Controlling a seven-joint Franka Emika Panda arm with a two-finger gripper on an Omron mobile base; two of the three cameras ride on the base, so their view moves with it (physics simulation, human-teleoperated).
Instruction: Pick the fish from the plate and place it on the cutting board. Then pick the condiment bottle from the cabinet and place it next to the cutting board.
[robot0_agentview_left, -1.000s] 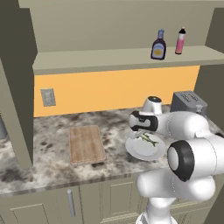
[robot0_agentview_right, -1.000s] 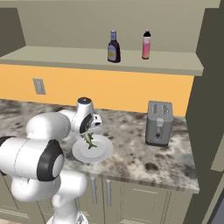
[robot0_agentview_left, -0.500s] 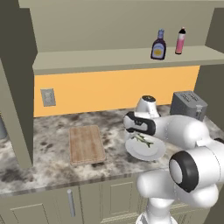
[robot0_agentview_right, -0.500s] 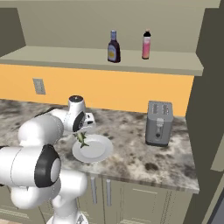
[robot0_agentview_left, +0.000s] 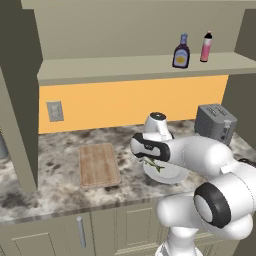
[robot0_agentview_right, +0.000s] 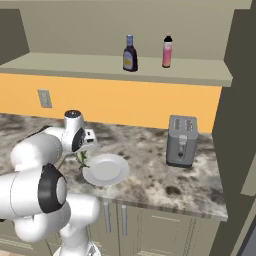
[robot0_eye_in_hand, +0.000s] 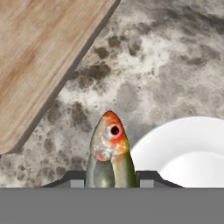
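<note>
Cutting board (robot0_agentview_left: 99, 164) lay bare at the left of the counter (robot0_agentview_left: 50, 175), grain running away from the front edge. Next along, the gripper (robot0_agentview_left: 151, 159) hung above the counter with its fingers clamped on the fish (robot0_eye_in_hand: 109, 155); in the hand view the fish's orange head and dark eye pointed out ahead of the fingertips. The fish was clear of the plate (robot0_agentview_right: 105, 169), held over the plate's left rim and the marble strip between plate and board. Plate itself looked bare. Right of that stood the toaster (robot0_agentview_left: 215, 122). Up on the cabinet (robot0_agentview_left: 135, 67) shelf, the condiment bottle (robot0_agentview_left: 181, 51) sat untouched just beside the pink bottle (robot0_agentview_left: 206, 47).

Step in hand, as I judged it: carrying the fish across to the board, first half of the task. Next move calls for more travel leftward until the fish is over the wood, then a descent and release. Bottle fetch not yet begun.
</note>
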